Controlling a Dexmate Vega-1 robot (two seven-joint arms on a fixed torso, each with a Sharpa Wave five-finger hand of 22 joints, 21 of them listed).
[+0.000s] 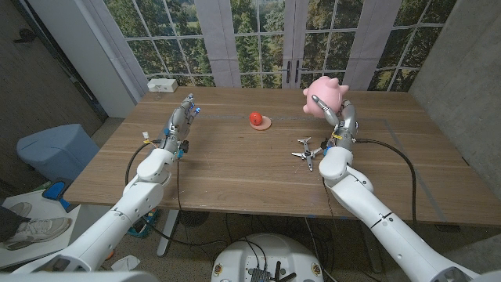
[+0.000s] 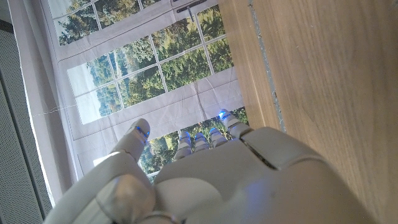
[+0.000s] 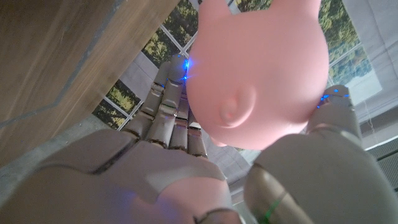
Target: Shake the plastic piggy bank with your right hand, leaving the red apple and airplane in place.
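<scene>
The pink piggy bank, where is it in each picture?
Head view: the piggy bank is up in the right hand, above the table's far right part.
Left wrist view: not in it.
Right wrist view: piggy bank up close, between the fingers.
Shared landmark: the wooden table.

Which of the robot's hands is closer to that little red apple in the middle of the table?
Roughly equal; the left looks marginally nearer. The left hand is raised above the table to the red apple's left; the right hand holds the piggy bank up on its other side.

Wooden table (image 1: pixel 235 176) with red apple (image 1: pixel 256 118), airplane (image 1: pixel 304 152), white box (image 1: pixel 162 84).
</scene>
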